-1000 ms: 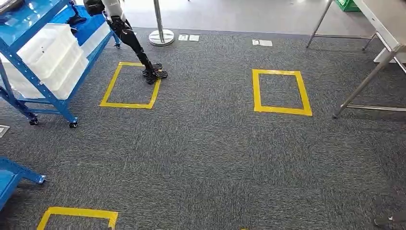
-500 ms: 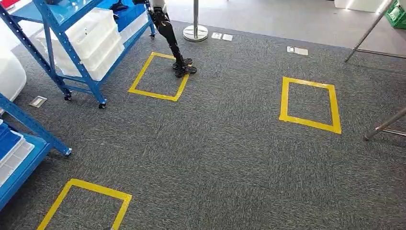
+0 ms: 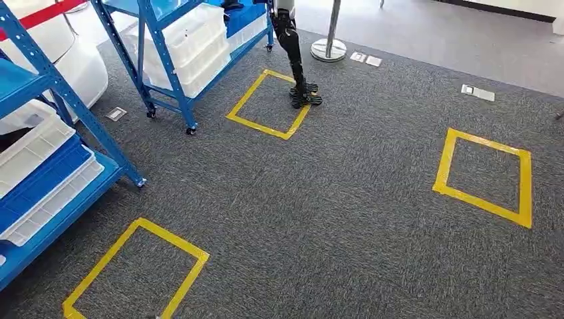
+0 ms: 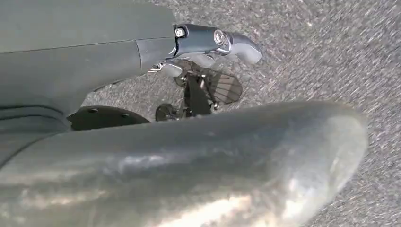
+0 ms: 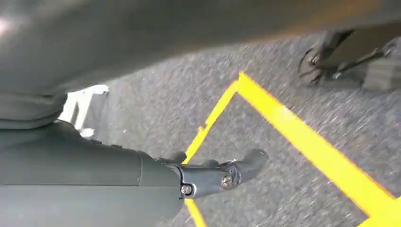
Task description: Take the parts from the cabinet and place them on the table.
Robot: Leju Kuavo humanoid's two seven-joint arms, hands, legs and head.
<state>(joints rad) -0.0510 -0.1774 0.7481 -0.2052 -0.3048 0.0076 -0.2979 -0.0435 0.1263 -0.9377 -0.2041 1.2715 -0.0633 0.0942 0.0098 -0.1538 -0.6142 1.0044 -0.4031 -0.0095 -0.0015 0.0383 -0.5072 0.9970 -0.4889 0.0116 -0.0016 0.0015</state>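
Three yellow tape squares mark the grey carpet (image 3: 319, 219) in the head view: one (image 3: 269, 104) up by the far rack, one (image 3: 485, 176) to the right, one (image 3: 133, 272) near the bottom left. Blue wheeled rack (image 3: 176, 46) at top left carries white bins (image 3: 193, 36) stacked on its lower shelf, w/ blue bins further back. A second blue cabinet (image 3: 46, 166) comes in from the left edge, holding white and blue trays (image 3: 40, 179); what parts lie inside can't be made out. Another robot's dark leg and foot (image 3: 302, 93) stands on the corner of the far square. A chrome post w/ round base (image 3: 329, 46) stands behind it, and small floor plates (image 3: 366, 60) lie on the carpet nearby.

Left wrist view: left hand (image 4: 208, 45) hangs over carpet, thumb stretched out, fingers short and partly tucked under; nothing seen in it, but whether fingers are spread or curled can't be told.

Right wrist view: right hand (image 5: 217, 175) hangs above carpet right over a yellow tape line (image 5: 302, 137), thumb pointing out. No item visible in it; fingers mostly hidden behind the thumb, so apart or together can't be told.
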